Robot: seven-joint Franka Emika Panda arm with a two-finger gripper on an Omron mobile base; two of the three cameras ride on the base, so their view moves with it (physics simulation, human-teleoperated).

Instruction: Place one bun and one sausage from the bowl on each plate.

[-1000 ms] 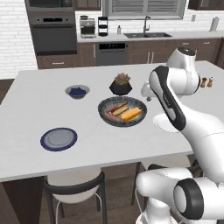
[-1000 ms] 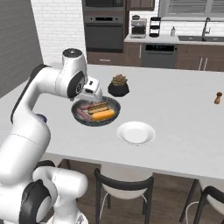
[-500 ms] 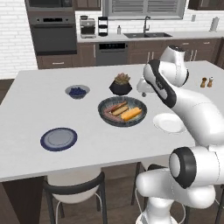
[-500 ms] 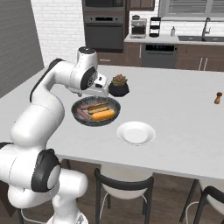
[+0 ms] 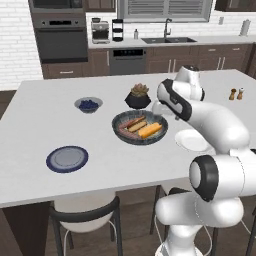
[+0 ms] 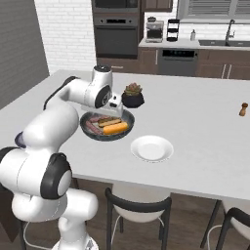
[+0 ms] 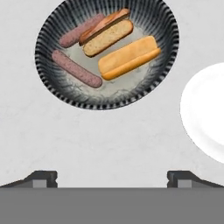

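Left base view: the bowl (image 5: 140,127) sits mid-tabletop (image 5: 45,125), the blue plate (image 5: 67,158) well left, the white plate (image 5: 192,141) just right. Right base view: the tool (image 6: 116,107) hovers above the bowl's rim. Hand view: fingers (image 7: 43,178) stand wide apart, empty; two buns (image 7: 127,57) and two sausages (image 7: 76,68) lie in the bowl.

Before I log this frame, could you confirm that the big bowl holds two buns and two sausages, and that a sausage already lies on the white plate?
Not quite. The bowl does hold two buns and two sausages, but the white plate is bare, with no sausage on it. The right base view shows its whole surface.
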